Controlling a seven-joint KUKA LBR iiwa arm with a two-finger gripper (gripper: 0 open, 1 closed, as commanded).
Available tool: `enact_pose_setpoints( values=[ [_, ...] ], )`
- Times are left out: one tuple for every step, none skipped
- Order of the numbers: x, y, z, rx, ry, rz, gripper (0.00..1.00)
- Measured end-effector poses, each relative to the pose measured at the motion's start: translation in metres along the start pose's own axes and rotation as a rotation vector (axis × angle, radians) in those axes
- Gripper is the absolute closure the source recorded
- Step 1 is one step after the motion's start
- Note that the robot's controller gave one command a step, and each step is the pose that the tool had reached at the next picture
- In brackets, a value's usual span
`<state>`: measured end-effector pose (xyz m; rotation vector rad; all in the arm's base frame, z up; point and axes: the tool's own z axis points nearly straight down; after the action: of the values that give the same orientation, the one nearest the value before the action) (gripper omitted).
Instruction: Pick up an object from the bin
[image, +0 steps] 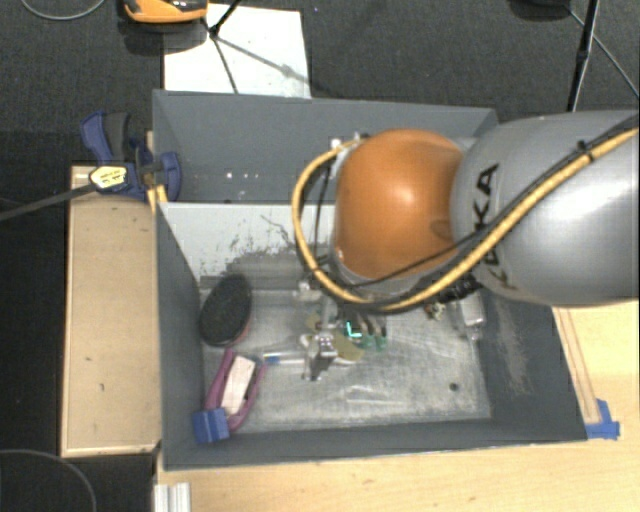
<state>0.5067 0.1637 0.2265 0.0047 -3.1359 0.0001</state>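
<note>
The fingers (320, 355) hang low over the bin (180, 300) floor, likely to reach loose items; released or clenched, one cannot tell. A small tan piece (352, 346) lies just beside them, a black oval brush (225, 308) farther off.

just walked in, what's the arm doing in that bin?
The KUKA arm reaches in from the right, and its hand is low over the middle of the grey bin. Left of it lies a black oval brush. A purple-and-pink tool with a blue end lies in the near-left corner, and a small metallic piece lies to the right. It's unclear whether the hand has anything yet.
</note>
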Motion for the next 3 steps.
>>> enact_pose_setpoints(
  values=[
    [-0.056,-0.08,0.156,-0.004,-0.012,0.139,0.0],
    [-0.058,-0.032,0.124,-0.005,-0.011,0.209,0.0],
    [-0.044,-0.065,0.126,0.0,-0.004,0.408,0.0]
  ],
)
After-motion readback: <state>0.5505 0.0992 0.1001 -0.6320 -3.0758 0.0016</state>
